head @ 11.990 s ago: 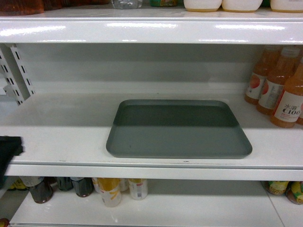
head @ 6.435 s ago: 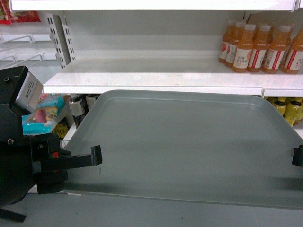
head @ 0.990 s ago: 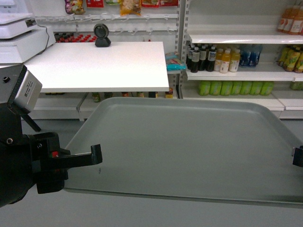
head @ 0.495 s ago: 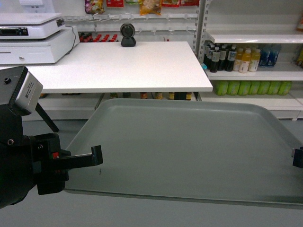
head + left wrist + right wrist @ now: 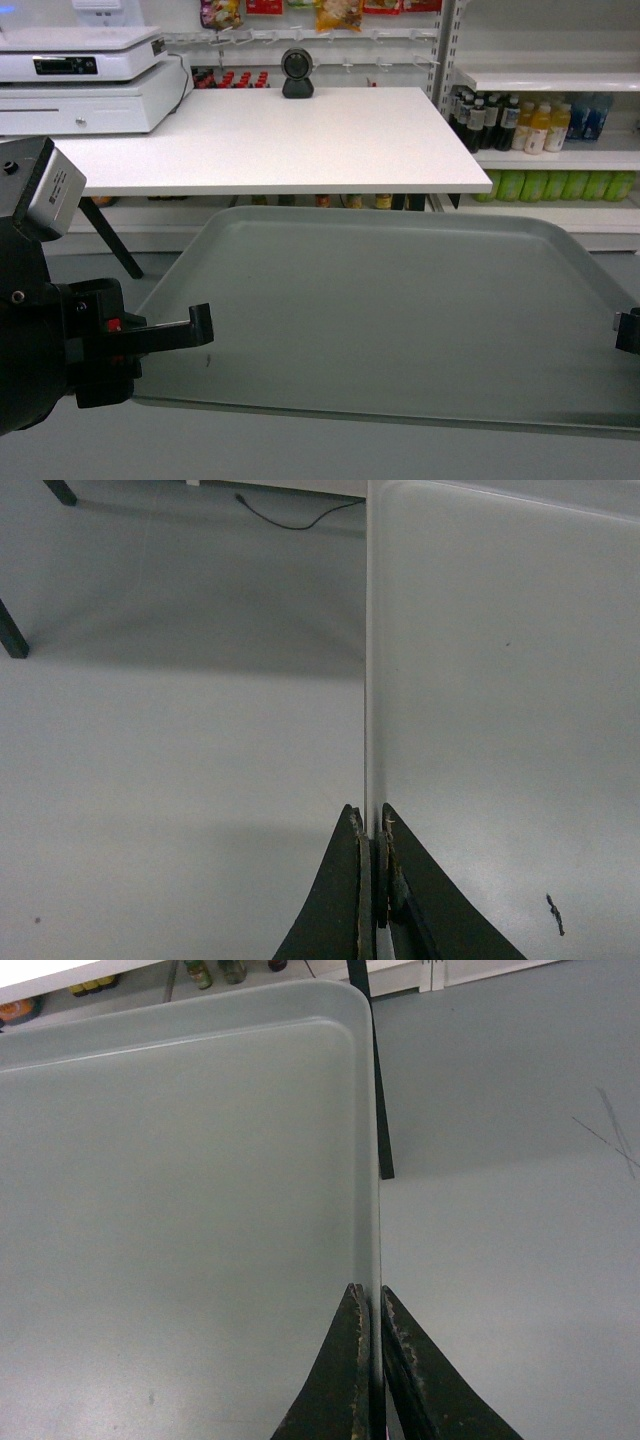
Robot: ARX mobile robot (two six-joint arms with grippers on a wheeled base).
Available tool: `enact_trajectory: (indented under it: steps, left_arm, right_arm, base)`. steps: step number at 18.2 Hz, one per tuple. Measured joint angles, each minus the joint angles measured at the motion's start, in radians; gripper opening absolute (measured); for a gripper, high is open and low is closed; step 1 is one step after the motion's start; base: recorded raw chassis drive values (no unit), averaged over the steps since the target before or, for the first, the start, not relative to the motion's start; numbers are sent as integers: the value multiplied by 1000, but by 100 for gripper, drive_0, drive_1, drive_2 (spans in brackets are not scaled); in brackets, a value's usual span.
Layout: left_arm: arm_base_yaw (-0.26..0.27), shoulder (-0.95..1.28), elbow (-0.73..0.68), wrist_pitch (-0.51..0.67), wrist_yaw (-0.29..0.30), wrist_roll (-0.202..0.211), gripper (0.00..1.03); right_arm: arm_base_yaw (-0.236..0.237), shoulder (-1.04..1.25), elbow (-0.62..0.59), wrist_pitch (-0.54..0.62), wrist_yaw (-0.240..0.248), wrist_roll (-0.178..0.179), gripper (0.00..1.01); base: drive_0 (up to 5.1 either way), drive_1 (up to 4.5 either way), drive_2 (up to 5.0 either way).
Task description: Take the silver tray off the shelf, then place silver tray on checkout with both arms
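Observation:
The silver tray (image 5: 400, 310) is held level in the air in front of me, above the grey floor and short of the checkout (image 5: 270, 135), a white countertop with a round black scanner (image 5: 297, 72) at its far edge. My left gripper (image 5: 200, 328) is shut on the tray's left rim (image 5: 372, 730). At the right edge of the head view my right gripper (image 5: 628, 332) is shut on the right rim (image 5: 375, 1220). In each wrist view the rim runs straight into the closed fingers (image 5: 352, 880) (image 5: 352, 1360). The shelf the tray came from is partly in view at the right.
A white cash register (image 5: 85, 80) sits on the checkout's left end. Store shelves with bottled drinks (image 5: 540, 125) stand to the right. Black table legs (image 5: 110, 240) stand below the counter. Grey floor (image 5: 180, 730) lies under the tray.
The view has swung left: the checkout has moved right and more towards the middle, and the cash register shows more fully. Both grippers keep the same hold on the tray.

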Motion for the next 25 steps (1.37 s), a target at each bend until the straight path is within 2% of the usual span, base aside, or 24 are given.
enact_trajectory:
  steps: [18, 25]
  left_arm:
    - [-1, 0, 0, -2, 0, 0, 3]
    - [-1, 0, 0, -5, 2, -3, 3]
  right_arm:
    - [0, 0, -1, -1, 2, 0, 3]
    - [-1, 0, 0, -6, 2, 0, 3]
  base:
    - [4, 398, -389]
    - [-219, 490, -251]
